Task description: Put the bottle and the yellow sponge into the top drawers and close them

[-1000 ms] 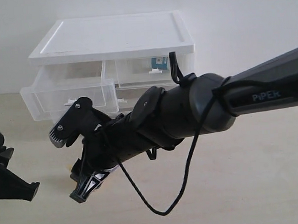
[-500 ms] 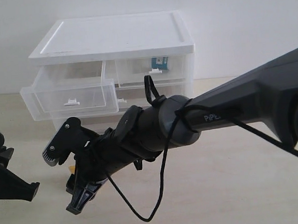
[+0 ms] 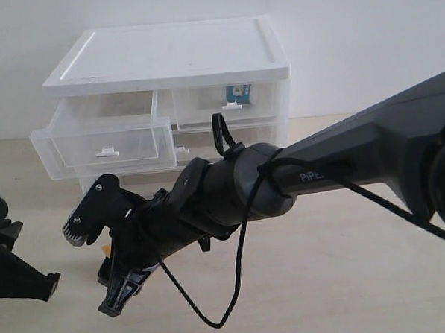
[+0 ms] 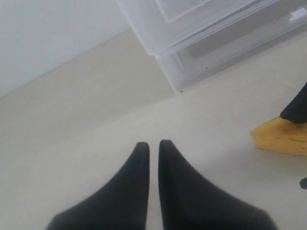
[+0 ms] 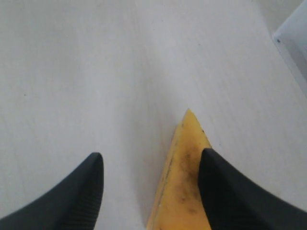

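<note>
Right pincer (image 5: 149,160) gapes wide, empty — the yellow sponge (image 5: 180,182) lies between its jaws, tip pointing forward along them; left pincer (image 4: 152,146) sits shut, farther off.

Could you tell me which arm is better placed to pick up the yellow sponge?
Right: the right gripper is open with the yellow sponge between its fingers, while the left gripper sits shut, off to one side.

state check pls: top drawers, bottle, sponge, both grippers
left top drawer: pulled open, looks empty
right top drawer: closed
bottle: inside the right top drawer
yellow sponge: lying on the table, not gripped
right gripper: open, jaws either side of the yellow sponge
left gripper: shut, holding nothing
</note>
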`<state>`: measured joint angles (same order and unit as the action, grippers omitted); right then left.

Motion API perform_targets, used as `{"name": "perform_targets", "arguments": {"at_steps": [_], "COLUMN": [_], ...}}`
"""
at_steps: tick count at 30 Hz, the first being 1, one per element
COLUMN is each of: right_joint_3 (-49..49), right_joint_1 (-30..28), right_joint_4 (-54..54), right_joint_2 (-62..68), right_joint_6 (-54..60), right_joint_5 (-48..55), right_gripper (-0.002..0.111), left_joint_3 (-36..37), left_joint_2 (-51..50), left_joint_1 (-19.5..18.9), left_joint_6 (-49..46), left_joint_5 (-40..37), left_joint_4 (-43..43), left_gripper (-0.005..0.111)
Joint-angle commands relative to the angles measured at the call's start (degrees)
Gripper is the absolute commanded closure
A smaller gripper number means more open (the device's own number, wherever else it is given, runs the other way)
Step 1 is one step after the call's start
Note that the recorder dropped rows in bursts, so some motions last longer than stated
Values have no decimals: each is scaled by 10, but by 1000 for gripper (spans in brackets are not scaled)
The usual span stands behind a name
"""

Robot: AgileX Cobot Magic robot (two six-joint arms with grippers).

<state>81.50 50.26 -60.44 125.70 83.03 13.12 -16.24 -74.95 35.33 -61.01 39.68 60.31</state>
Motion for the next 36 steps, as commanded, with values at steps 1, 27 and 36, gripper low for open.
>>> {"name": "perform_targets", "arguments": {"at_steps": [1,27,36], "right_joint_3": [-2,-2,-2], "right_joint_1": [-1,-24,-24], "right_joint_4": [61,341,341], "right_joint_2": [9,-5,-4], "right_joint_6": [-63,-345,-340], "right_joint_5": [22,29,11], "right_gripper": [56,55,55], "left_joint_3": [3,3,3], "left_joint_2": [4,4,4], "left_joint_1": [-1,-1,-1], "left_joint_6": [-2,-2,-2], "left_joint_5": [-5,-7,-12], "left_joint_4": [-3,-12,-14], "left_gripper": [103,103,103]}}
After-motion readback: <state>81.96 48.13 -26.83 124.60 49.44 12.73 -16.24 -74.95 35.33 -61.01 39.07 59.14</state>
